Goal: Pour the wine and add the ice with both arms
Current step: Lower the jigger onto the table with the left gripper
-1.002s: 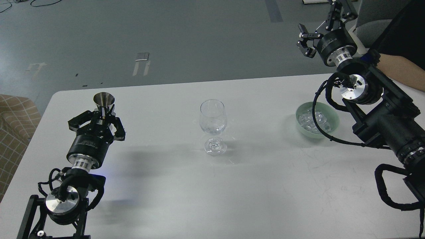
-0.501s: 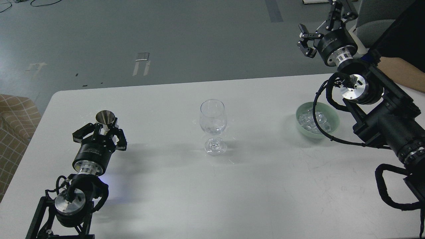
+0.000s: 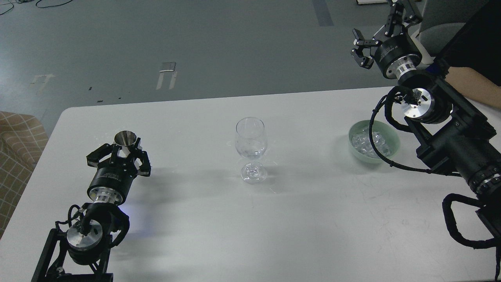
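A clear, empty wine glass [image 3: 251, 145] stands upright in the middle of the white table [image 3: 219, 219]. A pale green bowl [image 3: 392, 152] at the right holds the ice [image 3: 367, 142], a heap of small clear cubes. My left gripper [image 3: 122, 153] is low over the table's left side, shut on a small steel measuring cup [image 3: 125, 138] with its mouth upward. My right gripper [image 3: 381, 31] is open and empty, raised beyond the table's far right edge, above and behind the bowl. My right arm's cable loops in front of the bowl.
A person's bare forearm [image 3: 469, 83] rests at the table's far right, behind my right arm. A grey chair [image 3: 440, 23] stands at the top right. A checked sofa [image 3: 17, 149] sits left of the table.
My left gripper has drawn back toward me and lowered, carrying the steel cup with it. The right arm has barely moved. The glass and bowl are unmoved.
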Controlling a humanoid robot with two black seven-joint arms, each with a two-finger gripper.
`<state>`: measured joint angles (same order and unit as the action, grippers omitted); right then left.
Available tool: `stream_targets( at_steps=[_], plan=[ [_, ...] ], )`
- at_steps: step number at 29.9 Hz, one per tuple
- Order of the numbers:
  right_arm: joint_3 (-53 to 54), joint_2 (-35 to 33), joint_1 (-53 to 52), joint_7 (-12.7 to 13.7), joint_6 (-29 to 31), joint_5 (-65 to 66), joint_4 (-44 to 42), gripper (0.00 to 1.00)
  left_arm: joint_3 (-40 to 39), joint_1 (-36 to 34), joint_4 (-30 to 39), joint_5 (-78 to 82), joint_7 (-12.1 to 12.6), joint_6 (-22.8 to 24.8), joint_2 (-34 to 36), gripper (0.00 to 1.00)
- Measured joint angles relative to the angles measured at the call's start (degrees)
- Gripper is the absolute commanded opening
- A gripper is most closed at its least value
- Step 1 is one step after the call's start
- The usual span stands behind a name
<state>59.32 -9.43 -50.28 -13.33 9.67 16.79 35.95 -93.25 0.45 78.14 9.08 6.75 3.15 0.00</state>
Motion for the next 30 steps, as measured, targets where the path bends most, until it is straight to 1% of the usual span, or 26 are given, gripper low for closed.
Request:
stream_targets(
  at_steps=[23,30],
  plan=[
    [-0.1,0.0,0.9,0.0,0.0,0.2,0.1,1.0,0.3,0.2,-1.3,0.7,0.0,0.0,0.0,0.44],
    [-0.1,0.1,0.9,0.0,0.0,0.2,0.1,1.0,0.4,0.2,-1.9,0.7,0.0,0.0,0.0,0.44]
  ],
)
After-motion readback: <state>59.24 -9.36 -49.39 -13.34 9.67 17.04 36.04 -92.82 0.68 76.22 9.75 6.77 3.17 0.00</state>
